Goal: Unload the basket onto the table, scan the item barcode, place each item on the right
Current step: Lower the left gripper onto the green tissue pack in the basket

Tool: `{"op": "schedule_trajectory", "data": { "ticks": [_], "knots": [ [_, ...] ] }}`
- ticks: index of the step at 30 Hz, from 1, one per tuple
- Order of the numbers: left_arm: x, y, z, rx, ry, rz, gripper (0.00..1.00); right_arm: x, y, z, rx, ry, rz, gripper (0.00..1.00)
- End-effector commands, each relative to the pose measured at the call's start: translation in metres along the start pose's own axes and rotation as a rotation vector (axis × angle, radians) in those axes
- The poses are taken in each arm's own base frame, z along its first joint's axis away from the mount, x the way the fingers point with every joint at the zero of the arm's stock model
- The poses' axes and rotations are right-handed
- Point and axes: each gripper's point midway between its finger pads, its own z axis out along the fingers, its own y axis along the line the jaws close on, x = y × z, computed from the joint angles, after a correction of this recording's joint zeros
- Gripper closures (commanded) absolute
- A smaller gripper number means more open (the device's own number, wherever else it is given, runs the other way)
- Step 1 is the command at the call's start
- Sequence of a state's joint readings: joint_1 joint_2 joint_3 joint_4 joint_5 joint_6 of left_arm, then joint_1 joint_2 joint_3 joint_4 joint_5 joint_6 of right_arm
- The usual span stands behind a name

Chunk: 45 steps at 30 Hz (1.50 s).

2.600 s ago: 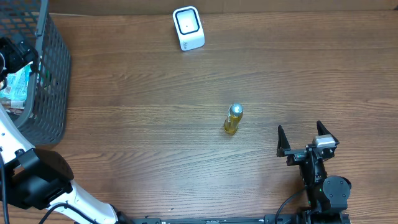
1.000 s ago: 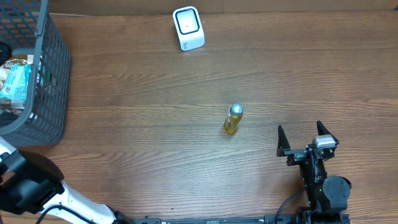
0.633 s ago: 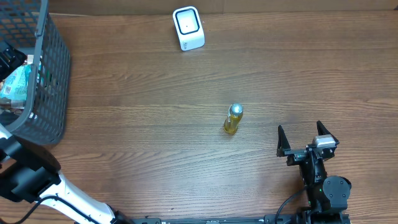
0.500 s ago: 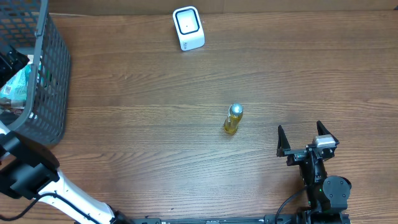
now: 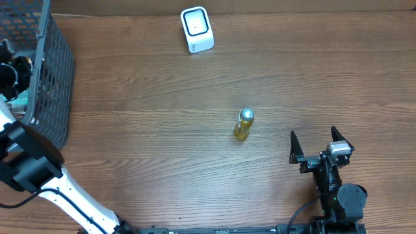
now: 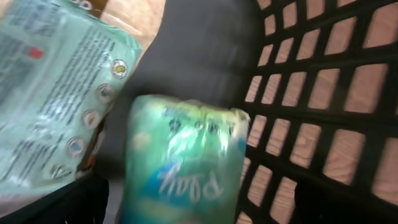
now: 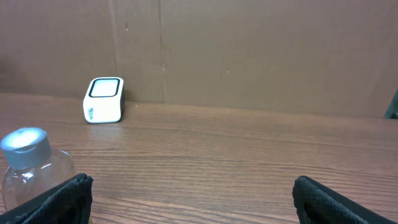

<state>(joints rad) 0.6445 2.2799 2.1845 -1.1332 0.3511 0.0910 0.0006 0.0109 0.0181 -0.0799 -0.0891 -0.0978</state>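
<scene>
The left gripper [image 6: 200, 204] hangs inside the grey basket [image 6: 323, 93] with its jaws spread wide and nothing between them. Its dark fingers [image 6: 59, 202] flank a green soft pack [image 6: 183, 168] lying directly below. That pack, probably the item to scan, looks like a light, film-wrapped bundle. It seems squashy, glossy and apt to slip or crumple, so a pinch across its narrow middle seems safer than one at a loose end. A larger printed pouch [image 6: 50, 93] lies just beside it. Out on the table [image 5: 162, 162], the scanner [image 5: 196, 29] stands at the far edge and a small bottle [image 5: 243, 124] mid-table. The right gripper [image 5: 317, 144] rests released, near the bottle.
</scene>
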Motion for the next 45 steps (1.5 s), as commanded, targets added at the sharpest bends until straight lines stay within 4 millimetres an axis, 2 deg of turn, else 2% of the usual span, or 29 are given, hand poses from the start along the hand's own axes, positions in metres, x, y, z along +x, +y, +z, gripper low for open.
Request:
{"op": "schedule_trajectory", "data": {
  "ticks": [1,6,12,17,24,29,37,43,45],
  "knots": [
    [0.009,0.006,0.019,-0.051,0.05,0.056,0.02,0.003,-0.002,0.0,0.01,0.0,-0.001,0.0],
    [0.011,0.007,0.029,-0.055,0.065,0.061,0.01,0.003,-0.002,0.0,0.01,0.0,-0.001,0.0],
    [0.007,0.006,0.031,-0.056,0.05,0.068,0.02,0.003,-0.002,0.0,0.01,0.0,-0.001,0.0],
    [0.006,0.006,0.031,-0.056,0.045,0.069,0.1,0.003,-0.002,0.0,0.01,0.0,-0.001,0.0],
    [0.017,0.005,0.047,-0.053,0.073,0.072,0.09,0.003,-0.002,0.0,0.01,0.0,-0.001,0.0],
    [0.023,0.017,0.051,-0.115,0.09,0.071,0.11,0.003,-0.002,0.0,0.01,0.0,-0.001,0.0],
    [0.023,0.02,0.051,-0.13,0.091,0.057,0.22,0.003,-0.002,0.0,0.01,0.0,-0.001,0.0],
    [0.023,0.02,0.051,-0.131,0.091,0.057,0.46,0.003,-0.002,0.0,0.01,0.0,-0.001,0.0],
    [0.023,0.02,0.051,-0.13,0.091,0.057,0.48,0.003,-0.002,0.0,0.01,0.0,-0.001,0.0]
  ]
}}
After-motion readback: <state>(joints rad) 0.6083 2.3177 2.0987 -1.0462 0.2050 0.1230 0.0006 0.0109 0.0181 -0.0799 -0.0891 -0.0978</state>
